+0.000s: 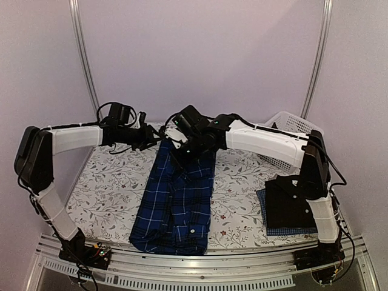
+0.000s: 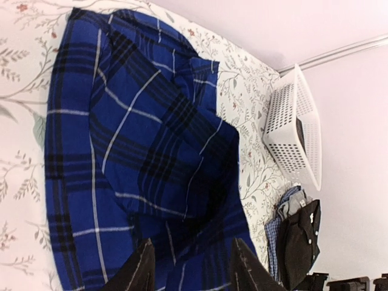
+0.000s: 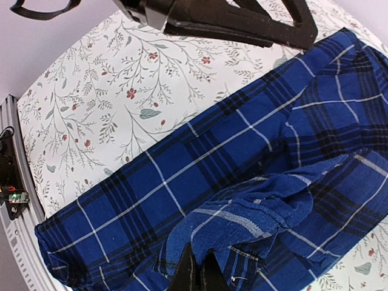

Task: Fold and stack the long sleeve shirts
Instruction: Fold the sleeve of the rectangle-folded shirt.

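The near hem of the plaid shirt (image 1: 176, 239) lies at the front edge of the counter (image 1: 103, 194), well left of the basket (image 1: 291, 124) and nearer than it. If the far end is drawn forward too far, the cloth could bunch or slide over that edge.

Just in front of the basket, the black shirt (image 1: 291, 200) rests folded on the checked shirt (image 1: 282, 231). A swing of the right arm could knock that stack askew.

At the plaid shirt's far end, left of the basket, the right hand (image 3: 199, 260) is clenched on a raised fold of plaid. The pinch looks small, so the cloth may slip out or only one layer may lift. The left hand (image 2: 193, 242) hangs released over the same cloth, grasping nothing. With that side unheld, a fold would likely go crooked.

Counted: three shirts, two stacked and one not yet fully folded; two hands; one basket.
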Motion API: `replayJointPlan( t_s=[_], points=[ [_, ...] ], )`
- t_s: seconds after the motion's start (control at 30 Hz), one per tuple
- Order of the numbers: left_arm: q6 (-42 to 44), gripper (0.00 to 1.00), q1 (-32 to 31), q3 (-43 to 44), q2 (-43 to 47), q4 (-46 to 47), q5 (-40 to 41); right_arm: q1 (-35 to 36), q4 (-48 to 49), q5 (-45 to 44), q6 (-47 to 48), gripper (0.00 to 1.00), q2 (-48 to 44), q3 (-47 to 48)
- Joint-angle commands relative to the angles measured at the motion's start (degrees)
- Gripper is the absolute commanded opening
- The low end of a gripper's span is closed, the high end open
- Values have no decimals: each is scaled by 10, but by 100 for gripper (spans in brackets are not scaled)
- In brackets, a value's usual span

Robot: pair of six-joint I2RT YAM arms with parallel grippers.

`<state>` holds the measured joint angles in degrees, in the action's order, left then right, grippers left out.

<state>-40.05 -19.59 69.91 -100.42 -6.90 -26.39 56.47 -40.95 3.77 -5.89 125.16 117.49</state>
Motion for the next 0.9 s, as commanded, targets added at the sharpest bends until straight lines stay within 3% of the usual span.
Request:
replayJointPlan(
  t_s=[0.0, 0.2, 0.5, 0.87],
  points=[
    [11, 43, 6, -80, 55, -11, -3, 9, -20, 50, -3, 1, 59, 44],
    [20, 44, 7, -160, 147, -35, 8, 29, -6, 90, -17, 9, 81, 50],
    [45, 48, -11, -208, 167, -39, -13, 34, 49, 48, -52, 58, 8, -32],
    [26, 50, -119, -234, 213, -30, 84, -4, 158, -10, -153, 59, -120, -251]
  ],
)
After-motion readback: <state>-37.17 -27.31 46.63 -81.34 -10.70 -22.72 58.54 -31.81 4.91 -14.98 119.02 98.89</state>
